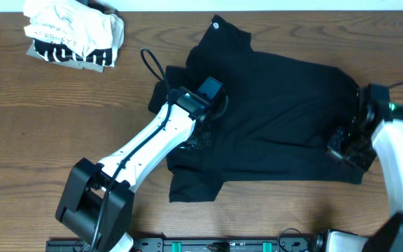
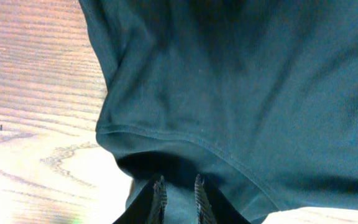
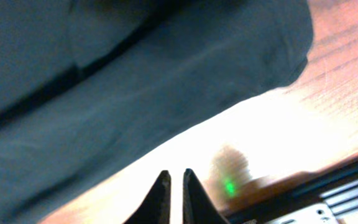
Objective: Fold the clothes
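The black shirt (image 1: 278,119) lies spread on the wooden table, centre to right, its tiny white logo (image 1: 215,26) at the far edge. My left gripper (image 1: 201,129) is over the shirt's left part. In the left wrist view its fingers (image 2: 179,193) are close together with nothing between them, just behind a hem. My right gripper (image 1: 341,147) is at the shirt's right edge. In the right wrist view its fingers (image 3: 174,183) are shut and empty over bare table, with the shirt (image 3: 135,81) just beyond the tips.
A white folded bundle with black lettering (image 1: 72,35) sits at the far left corner. A black cable (image 1: 152,63) loops along my left arm. A black rail (image 1: 222,245) runs along the front edge.
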Available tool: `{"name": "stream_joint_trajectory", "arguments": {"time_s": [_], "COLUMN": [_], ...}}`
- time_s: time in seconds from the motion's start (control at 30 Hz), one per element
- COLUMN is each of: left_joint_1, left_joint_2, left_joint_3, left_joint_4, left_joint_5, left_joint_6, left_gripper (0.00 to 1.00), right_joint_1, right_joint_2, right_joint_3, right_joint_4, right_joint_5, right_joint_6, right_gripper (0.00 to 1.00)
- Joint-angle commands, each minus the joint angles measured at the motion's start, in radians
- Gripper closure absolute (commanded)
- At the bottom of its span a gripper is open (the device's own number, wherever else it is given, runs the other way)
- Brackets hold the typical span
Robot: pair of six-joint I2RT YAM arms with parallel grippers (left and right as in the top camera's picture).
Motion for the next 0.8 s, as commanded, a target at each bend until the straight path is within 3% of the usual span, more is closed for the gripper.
{"name": "stream_joint_trajectory", "arguments": {"time_s": [0.0, 0.3, 0.77], "left_joint_1": [0.002, 0.002, 0.002], "left_joint_2": [0.002, 0.002, 0.002], "left_joint_3": [-0.004, -0.004, -0.004], "left_joint_4": [-0.003, -0.023, -0.052], "left_joint_5": [-0.012, -0.012, -0.012], "left_joint_6": [0.006, 0.006, 0.006], "left_gripper": [0.81, 0.81, 0.81], "right_joint_1": [0.005, -0.015, -0.108], "right_joint_2": [-0.065, -0.047, -0.029], "right_joint_3": [-0.105, -0.269, -0.386], "right_joint_4": [0.067, 0.299, 0.350], "right_joint_5": [0.032, 0.024, 0.056], "right_joint_6": [0.121, 0.229, 0.239], "right_gripper": [0.89, 0.86, 0.86]}}
